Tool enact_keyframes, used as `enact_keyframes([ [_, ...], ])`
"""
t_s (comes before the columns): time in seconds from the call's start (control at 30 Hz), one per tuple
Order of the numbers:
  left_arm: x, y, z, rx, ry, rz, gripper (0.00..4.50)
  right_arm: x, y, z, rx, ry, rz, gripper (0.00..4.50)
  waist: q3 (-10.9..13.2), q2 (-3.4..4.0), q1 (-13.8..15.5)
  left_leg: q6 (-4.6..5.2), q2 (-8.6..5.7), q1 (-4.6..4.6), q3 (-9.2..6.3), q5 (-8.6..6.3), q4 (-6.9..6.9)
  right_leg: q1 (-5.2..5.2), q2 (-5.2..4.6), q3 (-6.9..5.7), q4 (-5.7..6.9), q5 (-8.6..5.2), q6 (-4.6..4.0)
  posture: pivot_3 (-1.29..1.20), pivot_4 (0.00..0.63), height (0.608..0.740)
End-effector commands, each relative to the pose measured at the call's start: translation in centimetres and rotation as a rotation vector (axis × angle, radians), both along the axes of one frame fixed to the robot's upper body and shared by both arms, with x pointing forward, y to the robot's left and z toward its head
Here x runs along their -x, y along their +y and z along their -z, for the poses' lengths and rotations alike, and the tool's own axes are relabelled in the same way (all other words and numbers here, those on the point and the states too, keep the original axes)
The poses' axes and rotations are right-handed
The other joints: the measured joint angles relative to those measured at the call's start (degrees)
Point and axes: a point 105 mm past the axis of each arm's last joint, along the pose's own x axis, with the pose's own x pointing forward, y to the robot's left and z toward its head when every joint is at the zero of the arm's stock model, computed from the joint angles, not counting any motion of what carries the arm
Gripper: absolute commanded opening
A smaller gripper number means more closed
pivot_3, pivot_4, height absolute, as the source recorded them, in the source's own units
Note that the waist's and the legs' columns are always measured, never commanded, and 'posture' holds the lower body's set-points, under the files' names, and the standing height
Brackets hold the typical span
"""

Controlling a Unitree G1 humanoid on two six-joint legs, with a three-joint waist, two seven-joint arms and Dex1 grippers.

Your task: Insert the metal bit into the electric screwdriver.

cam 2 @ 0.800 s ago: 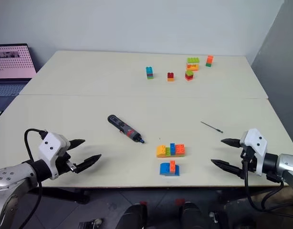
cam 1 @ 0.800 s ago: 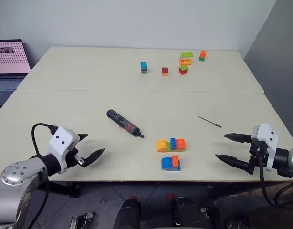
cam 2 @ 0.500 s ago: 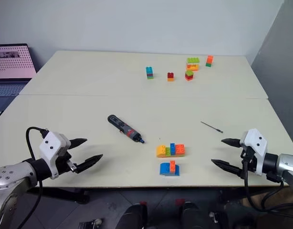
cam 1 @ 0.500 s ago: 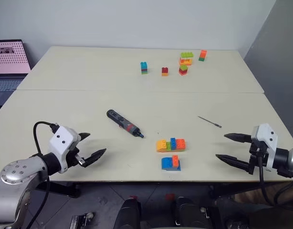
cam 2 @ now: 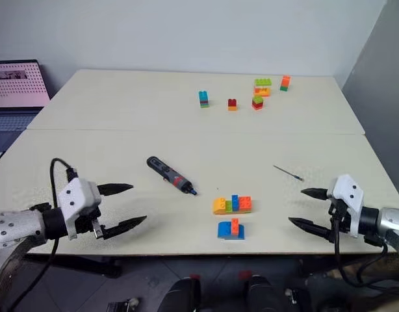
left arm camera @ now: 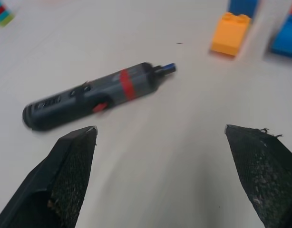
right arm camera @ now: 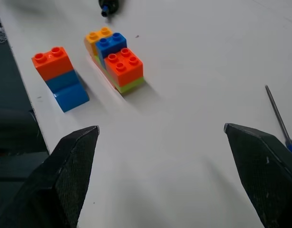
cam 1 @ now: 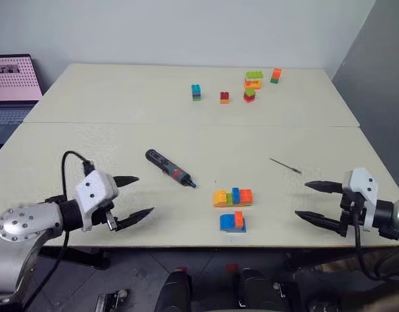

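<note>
My left pincer (cam 1: 131, 197) and right pincer (cam 1: 310, 201) both stood wide open, holding nothing. The electric screwdriver (cam 1: 169, 167) lay ahead of my left; the metal bit (cam 1: 285, 166) just beyond my right. I judged the bit light, stiff, slippery: grip mid-shaft.

a: what's the furniture here?
b: two pale cream rectangular tables (cam 1: 186, 140) pushed together, a thin seam running across between them.
a: and behind?
b: a plain pale grey-white wall (cam 1: 186, 29), with a darker grey panel (cam 1: 381, 78) on the right.
a: anything to the side?
b: an open laptop with a pink screen (cam 1: 14, 78) at the left edge. grey floor (cam 1: 141, 279) below.
</note>
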Motion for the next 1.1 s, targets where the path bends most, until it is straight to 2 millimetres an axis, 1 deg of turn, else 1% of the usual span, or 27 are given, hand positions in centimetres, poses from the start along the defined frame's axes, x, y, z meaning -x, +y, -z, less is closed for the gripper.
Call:
enact_keyframes([
  [0.03, 1.1, -2.5, -0.2, -0.019, 0.024, 0.188, 4.5, 0.7, 1.9, -1.0, 0.025, -0.001, -0.128, 4.43, 0.0, 0.0, 0.0, 0.0, 0.0, 0.0, 0.0, 0.0, -0.01, 0.0, 0.0, 0.0, 0.0, 0.0, 0.0, 0.0, 0.15, 0.74],
  [0.1, 1.7, -3.7, 0.1, -0.027, 0.053, 0.282, 4.5, 1.2, 3.1, -1.1, 0.028, 0.025, -0.195, 4.43, 0.0, 0.02, 0.0, 0.0, 0.01, -0.01, 0.0, 0.0, -0.03, -0.01, 0.0, -0.01, 0.0, 0.0, 0.0, 0.0, 0.15, 0.74],
  [0.13, 1.7, -4.0, 0.1, -0.026, 0.054, 0.301, 4.5, 1.4, 3.5, -1.0, 0.032, 0.036, -0.22, 4.43, 0.0, 0.02, 0.0, 0.0, 0.01, -0.03, 0.0, 0.0, -0.05, -0.03, 0.01, -0.01, 0.0, 0.0, 0.0, 0.0, 0.15, 0.74],
  [0.17, 1.7, -4.2, 0.2, -0.024, 0.052, 0.308, 4.5, 1.4, 3.7, -1.0, 0.036, 0.042, -0.233, 4.43, 0.0, 0.02, 0.0, 0.0, 0.02, -0.03, 0.0, 0.0, -0.04, -0.02, 0.02, -0.02, 0.0, 0.0, 0.0, 0.0, 0.15, 0.74],
  [0.2, 1.7, -4.5, 0.4, -0.019, 0.056, 0.322, 4.5, 1.5, 4.5, -0.8, 0.042, 0.053, -0.265, 4.43, 0.0, 0.02, 0.0, 0.0, 0.02, -0.03, 0.0, 0.0, -0.04, -0.03, 0.02, -0.02, 0.0, 0.0, 0.0, 0.0, 0.15, 0.74],
  [0.33, 2.0, -5.5, 1.0, 0.002, 0.068, 0.356, 4.5, 1.5, 6.4, 0.1, 0.069, 0.084, -0.339, 4.43, 0.0, 0.02, -0.1, 0.0, 0.02, -0.03, 0.01, 0.0, -0.02, -0.03, 0.04, -0.01, 0.0, 0.0, 0.02, 0.0, 0.15, 0.74],
  [0.43, 2.9, -6.0, 1.7, 0.014, 0.095, 0.376, 4.5, 1.1, 7.6, 1.1, 0.088, 0.107, -0.379, 4.43, 0.0, 0.02, -0.2, 0.01, 0.03, 0.0, 0.0, 0.0, 0.0, -0.02, 0.05, -0.01, 0.02, 0.01, 0.02, 0.0, 0.15, 0.74],
  [0.53, 3.5, -6.2, 2.1, 0.011, 0.102, 0.388, 4.5, 0.9, 8.2, 1.5, 0.094, 0.112, -0.399, 4.43, 0.0, 0.02, -0.2, 0.01, 0.03, -0.01, 0.0, 0.0, -0.01, -0.03, 0.05, -0.01, 0.02, 0.01, 0.02, 0.0, 0.15, 0.74],
  [0.67, 4.1, -6.7, 2.6, 0.018, 0.102, 0.396, 4.5, 0.4, 10.5, 2.6, 0.084, 0.098, -0.457, 4.43, 0.0, 0.0, -0.1, 0.01, 0.03, -0.02, 0.0, 0.0, 0.0, -0.02, 0.05, -0.01, 0.0, 0.01, 0.03, 0.0, 0.15, 0.74],
  [0.73, 4.3, -6.8, 2.6, 0.02, 0.1, 0.396, 4.5, 0.5, 10.9, 2.7, 0.074, 0.103, -0.464, 4.43, 0.0, 0.0, -0.1, 0.01, 0.03, -0.02, -0.02, 0.0, 0.01, -0.03, 0.06, -0.02, 0.04, 0.01, 0.03, 0.0, 0.15, 0.74],
  [0.83, 4.3, -6.8, 2.8, 0.021, 0.097, 0.387, 4.5, 0.1, 11.9, 3.0, 0.064, 0.094, -0.466, 4.43, 0.0, 0.0, 0.0, 0.01, 0.03, -0.02, -0.03, 0.01, 0.02, -0.02, 0.06, -0.01, 0.05, 0.01, 0.03, 0.0, 0.15, 0.74],
  [1.03, 4.3, -7.0, 2.7, 0.037, 0.092, 0.383, 4.5, -0.2, 12.8, 3.4, 0.048, 0.105, -0.469, 4.43, 0.0, 0.0, -0.1, 0.01, 0.03, -0.01, -0.04, 0.01, 0.03, -0.02, 0.07, -0.02, 0.07, 0.02, 0.04, 0.0, 0.15, 0.74],
  [1.1, 4.2, -7.0, 2.7, 0.039, 0.092, 0.383, 4.5, -0.2, 13.0, 3.5, 0.045, 0.11, -0.466, 4.07, 0.0, 0.0, -0.1, 0.01, 0.03, -0.02, -0.04, 0.01, 0.03, -0.03, 0.07, -0.02, 0.07, 0.02, 0.04, 0.0, 0.15, 0.74],
])
